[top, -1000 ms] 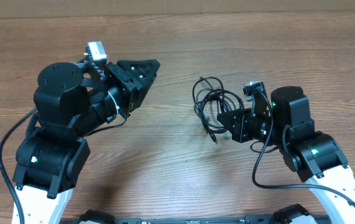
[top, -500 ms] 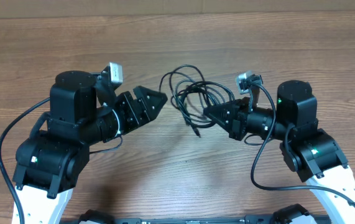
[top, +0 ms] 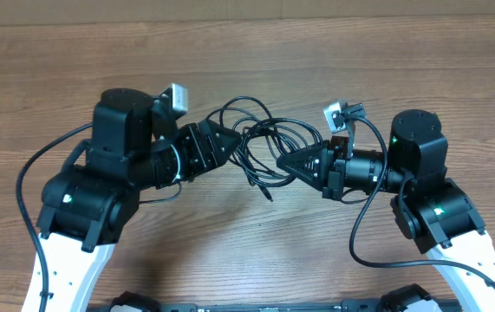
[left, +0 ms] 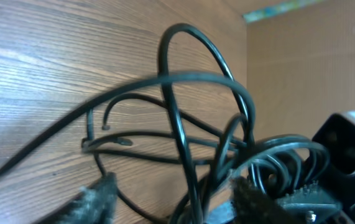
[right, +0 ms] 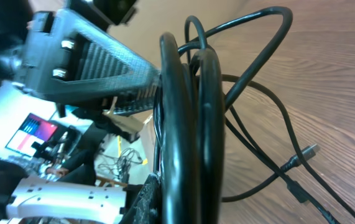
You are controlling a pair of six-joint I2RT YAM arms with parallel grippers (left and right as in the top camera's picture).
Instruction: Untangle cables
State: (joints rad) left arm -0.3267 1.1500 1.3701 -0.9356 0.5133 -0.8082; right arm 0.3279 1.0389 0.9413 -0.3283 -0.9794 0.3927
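A brown wood-grain table fills the overhead view, and the two black robot arms on white bases reach in from the lower left and lower right corners. A tangle of thin black cables sits at the centre of the frame, between the two gripper tips.

The left gripper points right into the tangle's left side. In the left wrist view its fingers stand spread at the bottom edge, with cable strands running down through the gap. Whether they press on any strand cannot be told.

The right gripper points left and is pinched together on the tangle's right side. In the right wrist view several strands stand bunched up the middle of the frame and run down into its fingers at the bottom edge.

The loops cross and hide one another, so the cables cannot be counted. Two small plug ends show at the lower right of the right wrist view. One loose end hangs just below the tangle in the overhead view.

Two small grey wrist cameras sit just above the grippers. Thicker black wires loop beside each arm. Three green lights glow on the arms, one on the left and two on the right. A tan cardboard wall fills the upper right of the left wrist view.
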